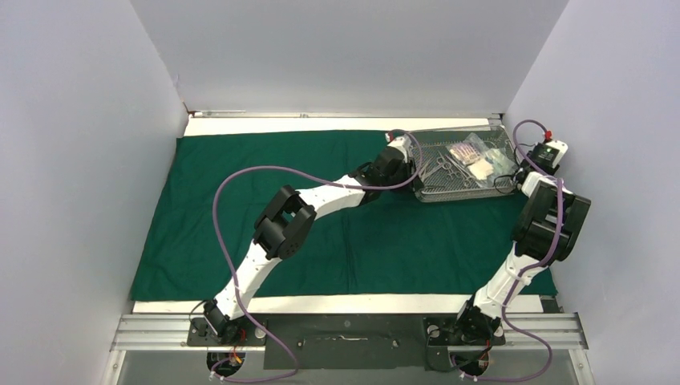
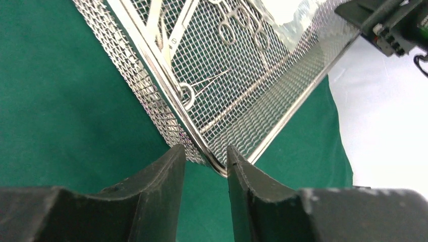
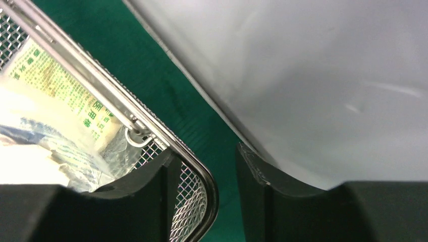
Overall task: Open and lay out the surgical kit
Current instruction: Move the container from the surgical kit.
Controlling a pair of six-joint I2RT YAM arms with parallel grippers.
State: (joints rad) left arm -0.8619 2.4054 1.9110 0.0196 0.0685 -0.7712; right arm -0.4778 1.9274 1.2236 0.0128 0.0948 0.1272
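Risk noted: both claws straddled the rim of the wire-mesh tray (image 1: 463, 170). A careless withdrawal could hook a finger on the wire and drag or tip the tray, spilling the forceps (image 2: 241, 24) and gauze packets (image 3: 53, 88). The right gripper (image 3: 206, 150) also sat close to the side wall (image 3: 313, 75), with little room to swing.

Left gripper (image 2: 205, 151): jaws parted around the tray's near-left corner, not pinching. The right gripper stood likewise at the tray's right end.

The left arm stretched diagonally across the green drape (image 1: 232, 200), while the right arm was folded upright. The tray lay at the drape's far right corner.

Mesh tray (image 1: 459, 193) on drape (image 1: 417, 249), far right corner; forceps (image 1: 446, 167) left, gauze packets (image 1: 473, 156) right inside tray.
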